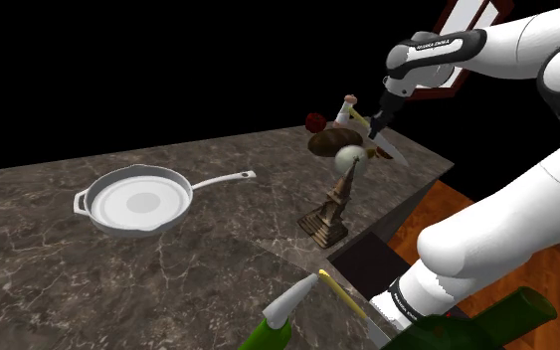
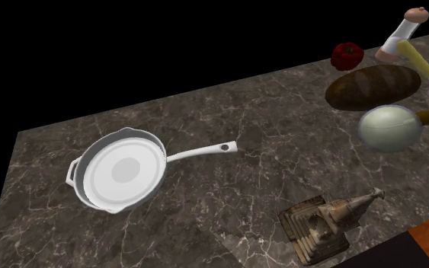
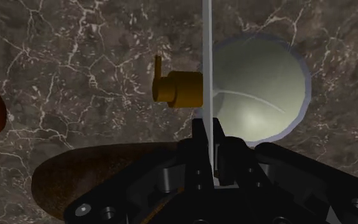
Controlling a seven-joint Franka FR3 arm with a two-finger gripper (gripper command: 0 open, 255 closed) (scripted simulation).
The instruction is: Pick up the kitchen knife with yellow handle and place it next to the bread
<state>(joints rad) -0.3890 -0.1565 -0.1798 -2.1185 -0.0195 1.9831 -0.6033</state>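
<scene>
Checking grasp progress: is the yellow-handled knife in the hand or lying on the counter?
In the hand. The wrist view shows it shut on the knife, blade edge-on, held above the bread and counter.

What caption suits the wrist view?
Gripper clasping the knife, blade edge-on, over the bread and a pale round flask.

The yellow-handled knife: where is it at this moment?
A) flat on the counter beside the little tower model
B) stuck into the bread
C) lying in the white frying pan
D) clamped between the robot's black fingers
D: in the wrist view the gripper has both fingers shut on the blade of the kitchen knife, and the shoulder view shows it held in the air near the bread, far from the frying pan.
</scene>
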